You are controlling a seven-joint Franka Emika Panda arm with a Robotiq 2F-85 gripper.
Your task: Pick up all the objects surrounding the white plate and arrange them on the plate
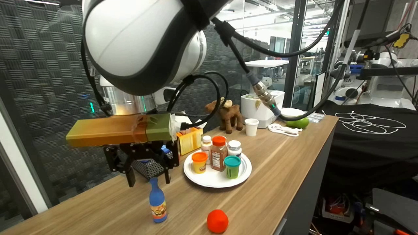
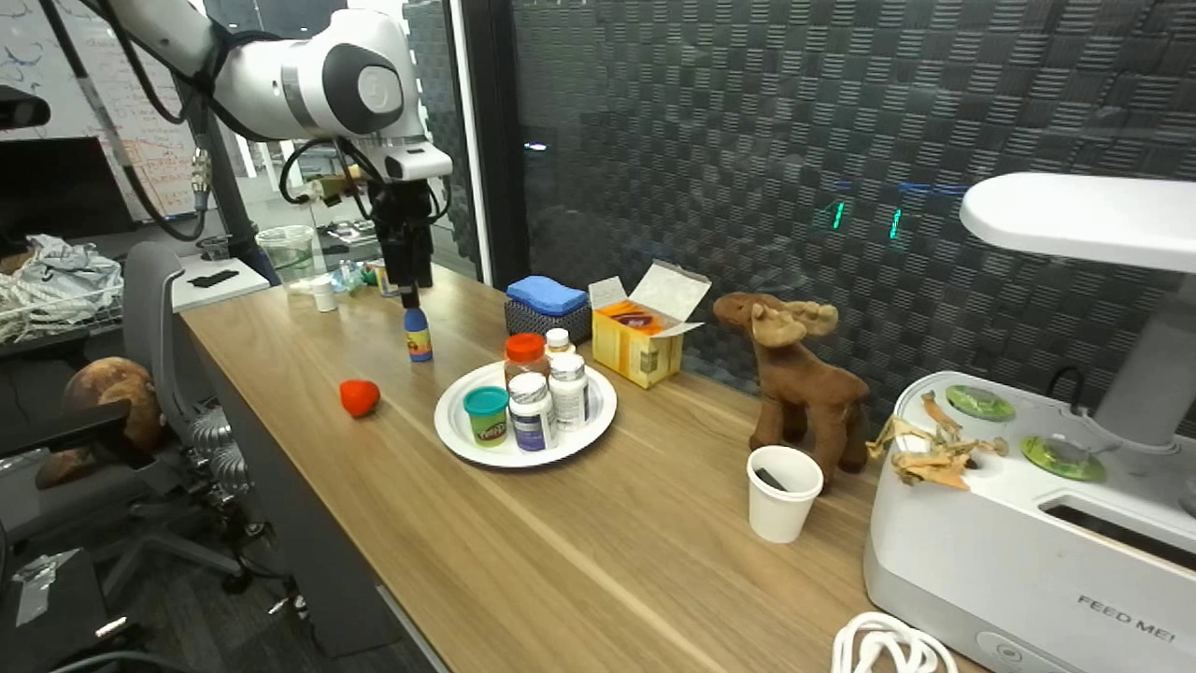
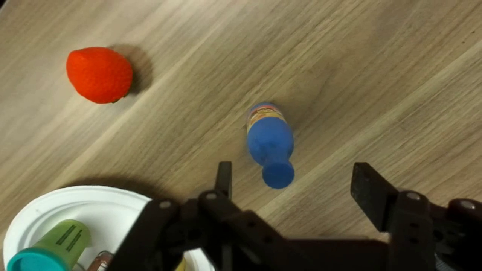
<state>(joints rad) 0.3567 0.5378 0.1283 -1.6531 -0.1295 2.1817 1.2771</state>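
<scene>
the claw [image 1: 149,181] hangs with its two fingers spread well apart; in the wrist view the top of the blue bottle [image 3: 271,139] shows in the gap between them, apart from both. the bottle stands upright below the claw on the wooden tabletop [image 1: 261,169], a bright label low on its body.

near the claw, off to one side, the red ball [image 3: 98,75] lies on the tabletop, one end bluntly pointed. also near the claw is the white plate [image 1: 212,182]. on its part toward the claw stands a yellow tub [image 1: 200,165] with an orange lid, with the red-lidded spice jar [image 1: 218,158] beside it and the green tub [image 1: 232,171], teal-lidded, close to the jar. three white-capped bottles [image 2: 531,418] stand on the plate as well, two of them at the side farther from the claw.

behind the claw in an exterior view sits a dark basket [image 1: 148,169] with a blue pad [image 2: 547,294] on it, and just beside the basket a yellow box [image 2: 621,351] with raised flaps. past the plate, well away from the claw, are a brown plush moose [image 2: 805,379], a white cup [image 2: 780,512] and a white planter [image 2: 990,561] marked "feed me!".
</scene>
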